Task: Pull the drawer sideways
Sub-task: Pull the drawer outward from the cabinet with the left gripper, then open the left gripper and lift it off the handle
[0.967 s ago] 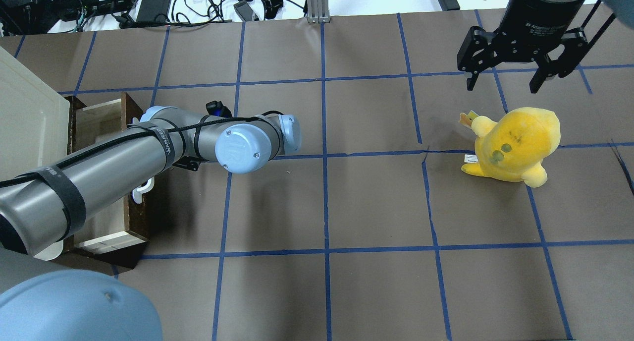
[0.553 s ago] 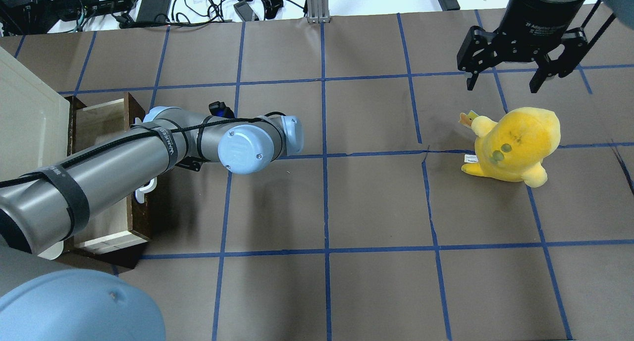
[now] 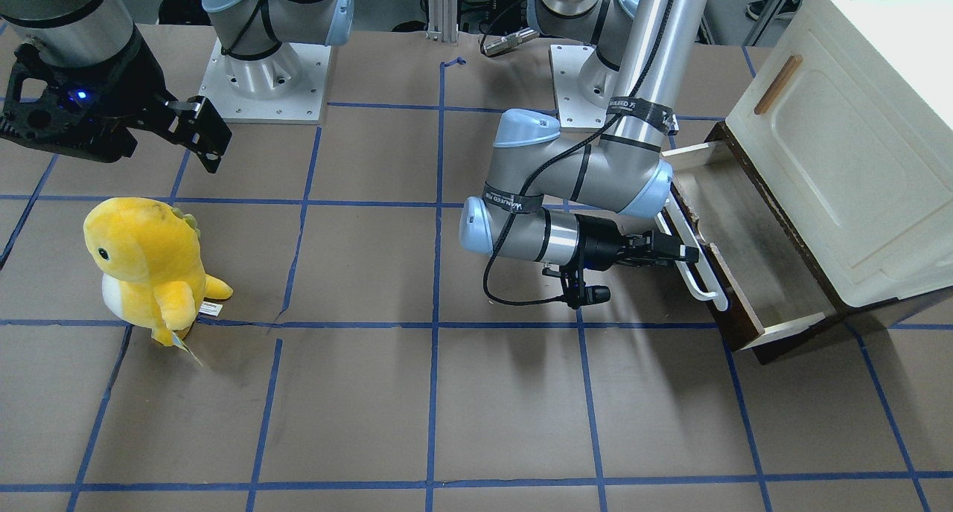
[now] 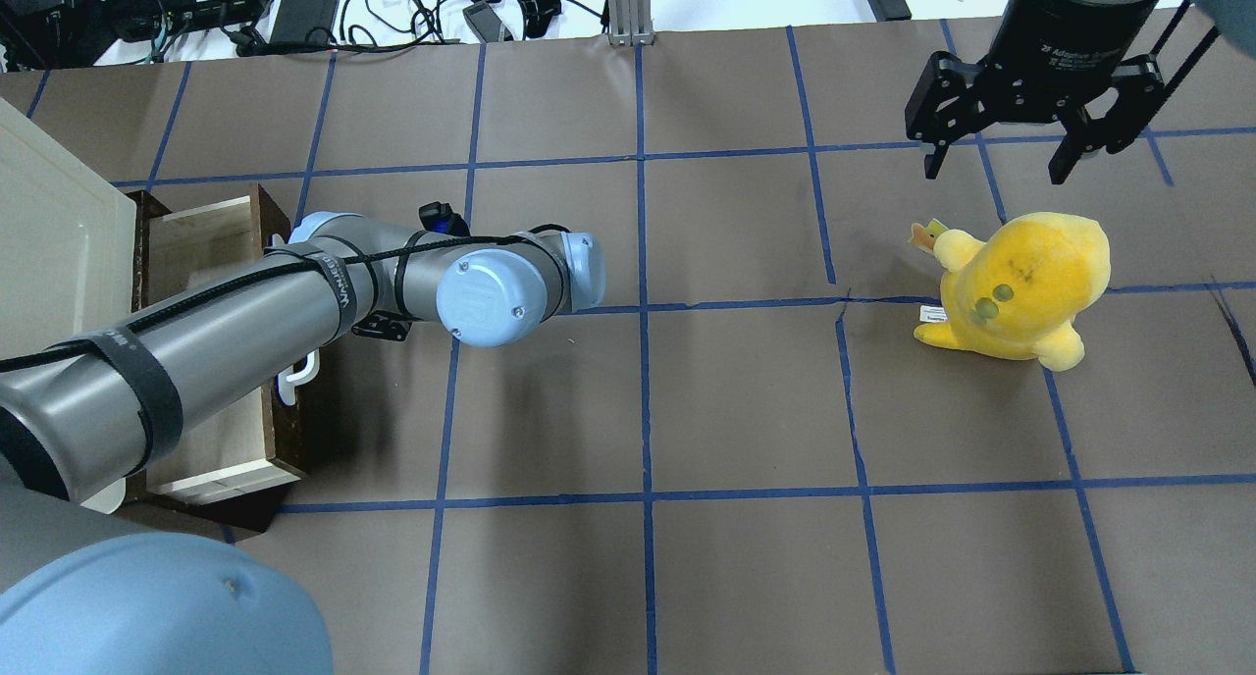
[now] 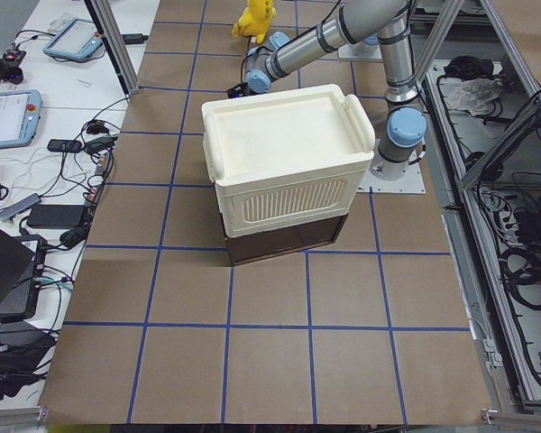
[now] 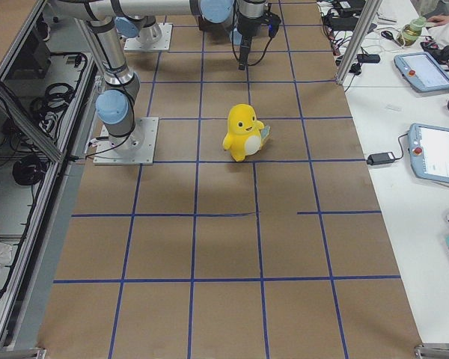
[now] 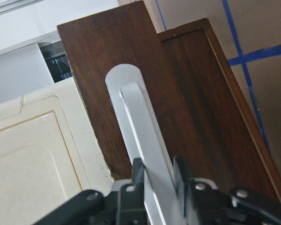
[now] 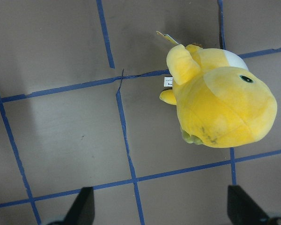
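Brown blue-taped tabletop (image 3: 372, 393), left hand (image 3: 689, 256) opening around drawer (image 3: 744, 229) handle (image 7: 138, 122), right hand (image 4: 995, 170) spread wide, "WANLEED" arm strap (image 3: 508, 197).

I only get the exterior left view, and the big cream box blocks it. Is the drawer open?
Observer: Yes, the drawer sticks partway out of the cabinet, on the side away from your camera.
Operator: Is the robot holding it?
Observer: The left gripper is opening around its white bar handle.
Operator: And the other arm?
Observer: The right gripper hangs open near the yellow plush toy.
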Robot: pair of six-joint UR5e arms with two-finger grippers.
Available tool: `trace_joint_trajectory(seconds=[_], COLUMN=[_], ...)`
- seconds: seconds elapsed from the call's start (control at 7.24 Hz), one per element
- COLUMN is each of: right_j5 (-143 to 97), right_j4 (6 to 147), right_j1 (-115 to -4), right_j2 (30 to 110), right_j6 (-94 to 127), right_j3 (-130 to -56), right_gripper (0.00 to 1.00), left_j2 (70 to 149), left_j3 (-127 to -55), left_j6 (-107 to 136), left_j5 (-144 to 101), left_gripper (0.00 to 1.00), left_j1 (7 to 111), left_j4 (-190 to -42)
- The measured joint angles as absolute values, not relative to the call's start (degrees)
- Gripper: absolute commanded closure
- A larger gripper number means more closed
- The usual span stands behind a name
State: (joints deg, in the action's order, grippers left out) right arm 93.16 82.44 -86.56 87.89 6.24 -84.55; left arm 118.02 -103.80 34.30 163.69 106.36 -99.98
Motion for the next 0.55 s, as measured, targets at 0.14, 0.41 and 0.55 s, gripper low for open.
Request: trace_joint_trajectory(seconds=[0.14,0.41,0.55], right_j5=[93.2,93.2,93.2], right_j4=[82.4,82.4,82.4], right_j1=[-86.5,-86.5,-86.5], right_j2=[87.9,87.9,87.9], right_j6=[6.2,6.2,6.2], right_j3=[-84.6,-84.5,-84.5], right_gripper=[0.00,0.00,0.00], left_j2=[117.9,116.3,114.7], left_j3=[-103.8,-103.0,-100.7], left_j6=[34.1,33.8,32.4], left_j5=[163.5,163.1,160.2], left_gripper=[0.00,0.00,0.00], left_j1=[106.4,107.5,108.5], left_j4=[-99.9,-99.4,-99.1])
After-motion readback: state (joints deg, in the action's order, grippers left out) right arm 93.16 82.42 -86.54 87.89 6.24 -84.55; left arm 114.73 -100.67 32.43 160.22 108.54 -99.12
